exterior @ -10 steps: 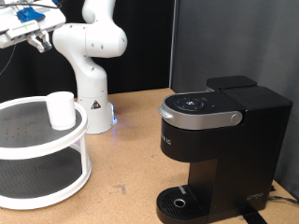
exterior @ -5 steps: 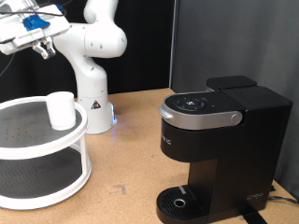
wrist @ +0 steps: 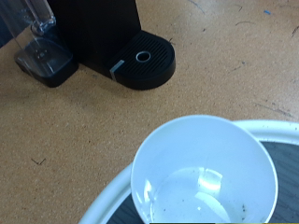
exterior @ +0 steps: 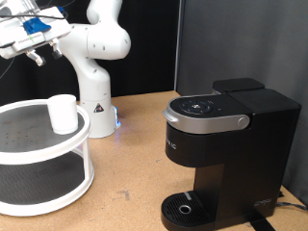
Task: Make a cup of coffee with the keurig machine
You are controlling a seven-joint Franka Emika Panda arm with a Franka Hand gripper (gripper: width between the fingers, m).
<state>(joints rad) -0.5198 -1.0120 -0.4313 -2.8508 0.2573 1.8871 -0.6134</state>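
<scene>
A light brown wooden tabletop (exterior: pixel 135 154) — scuffed and marked in places — fills the foreground. Behind it hangs a black backdrop (exterior: pixel 154 43), with a paler grey panel (exterior: pixel 241 38) at the exterior view's right.

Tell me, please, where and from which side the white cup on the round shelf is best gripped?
Probably by its rim, from straight above. The cup stands upright and open-mouthed on the top tier of the round shelf, has no handle, and the wrist view looks down into its bare mouth. One finger inside and one outside the thin wall should hold it. The gripper hangs high above it.
</scene>
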